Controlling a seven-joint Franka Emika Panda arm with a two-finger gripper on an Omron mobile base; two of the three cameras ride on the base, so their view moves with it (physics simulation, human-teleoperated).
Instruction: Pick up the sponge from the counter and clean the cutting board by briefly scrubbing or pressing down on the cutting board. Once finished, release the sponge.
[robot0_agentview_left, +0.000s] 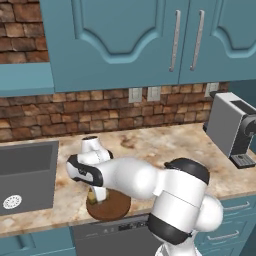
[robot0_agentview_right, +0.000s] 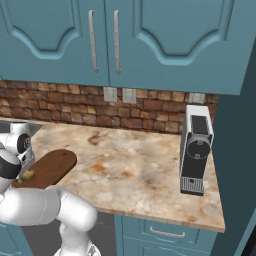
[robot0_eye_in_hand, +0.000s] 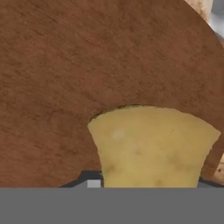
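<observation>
Gripper (robot0_eye_in_hand: 148, 186) clamps the sponge (robot0_eye_in_hand: 151, 146), seemingly pressed on the board (robot0_eye_in_hand: 87, 65) (near its rounded end); a hard sideways scrub could skid the board.

My left base camera sits behind the arm, looking forward and down at the tabletop (robot0_agentview_left: 165, 145), arm at lower right of frame. My right base camera mirrors it, arm at lower left. Both share the tabletop, brick wall (robot0_agentview_left: 100, 112) and cutting board (robot0_agentview_right: 50, 167). My hand camera looks very close onto the board (robot0_eye_in_hand: 87, 65) and sponge (robot0_eye_in_hand: 153, 146).
</observation>
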